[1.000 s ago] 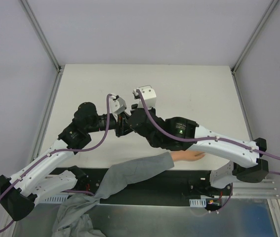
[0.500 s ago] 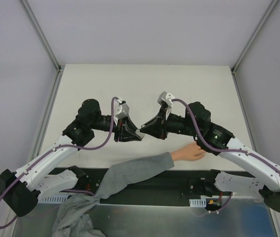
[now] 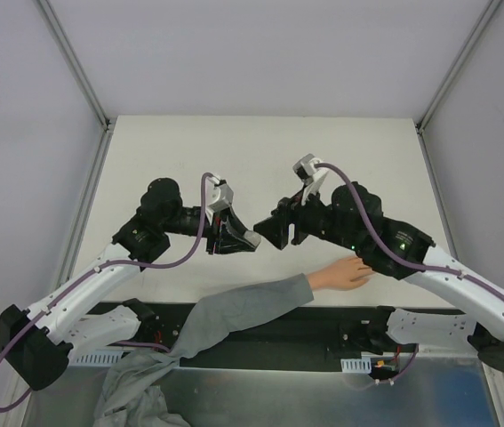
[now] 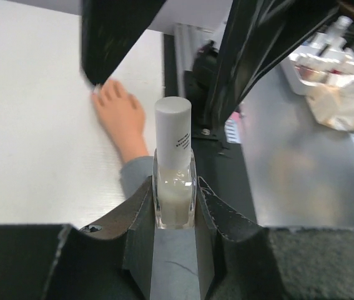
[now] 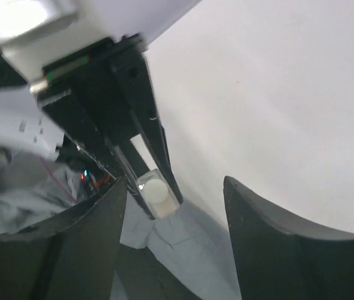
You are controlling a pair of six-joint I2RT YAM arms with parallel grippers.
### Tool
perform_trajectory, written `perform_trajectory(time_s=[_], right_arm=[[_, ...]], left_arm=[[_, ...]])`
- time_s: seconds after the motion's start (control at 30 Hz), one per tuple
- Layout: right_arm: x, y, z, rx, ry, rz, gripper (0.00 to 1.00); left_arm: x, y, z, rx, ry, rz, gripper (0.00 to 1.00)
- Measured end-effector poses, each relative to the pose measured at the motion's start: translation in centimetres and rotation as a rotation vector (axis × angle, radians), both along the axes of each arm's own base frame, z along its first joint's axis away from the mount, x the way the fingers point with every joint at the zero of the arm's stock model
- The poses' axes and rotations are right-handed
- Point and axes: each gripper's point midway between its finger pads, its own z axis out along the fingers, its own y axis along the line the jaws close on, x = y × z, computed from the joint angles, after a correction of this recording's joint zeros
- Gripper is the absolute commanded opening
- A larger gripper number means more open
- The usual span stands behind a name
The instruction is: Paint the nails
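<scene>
Our left end effector (image 4: 175,187) clamps a whitish nail polish bottle (image 4: 174,150), plainest in the left wrist view; the right end effector (image 5: 175,184) gapes wide, facing it. The nails (image 4: 95,90), barely discernible, lie on the peach hand (image 3: 345,272) on the counter (image 3: 367,151), apart from both.
</scene>
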Motion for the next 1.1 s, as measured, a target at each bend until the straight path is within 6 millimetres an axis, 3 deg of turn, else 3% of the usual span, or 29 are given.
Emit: perform_trajectory(time_s=[0.2, 0.4, 0.67, 0.8, 0.97, 1.03, 1.1], right_arm=[[1.7, -1.8, 3.3, 0.04, 0.135, -0.391, 0.65], [3.5, 0.3, 3.5, 0.009, 0.167, -0.586, 0.56], [5.7, 3.5, 1.5, -0.075, 0.162, -0.676, 0.43], [5.9, 3.8, 1.2, -0.075, 0.168, -0.694, 0.26], [5.9, 4.1, 1.2, -0.053, 0.174, -0.704, 0.14], [6.0, 4.1, 0.9, -0.049, 0.168, -0.71, 0.0], [6.0, 4.0, 0.4, -0.049, 0.163, -0.709, 0.0]], left_arm=[[3.9, 0.5, 0.0, 0.029, -0.068, 0.265, 0.0], [6.0, 1.8, 1.0, 0.017, -0.139, 0.434, 0.0], [6.8, 2.2, 1.0, 0.022, -0.155, 0.501, 0.0], [7.0, 2.6, 1.3, 0.015, -0.166, 0.527, 0.0], [6.9, 2.6, 1.2, 0.015, -0.167, 0.531, 0.0], [6.9, 2.7, 1.0, 0.02, -0.163, 0.534, 0.0], [6.8, 2.7, 0.6, 0.034, -0.151, 0.534, 0.0]])
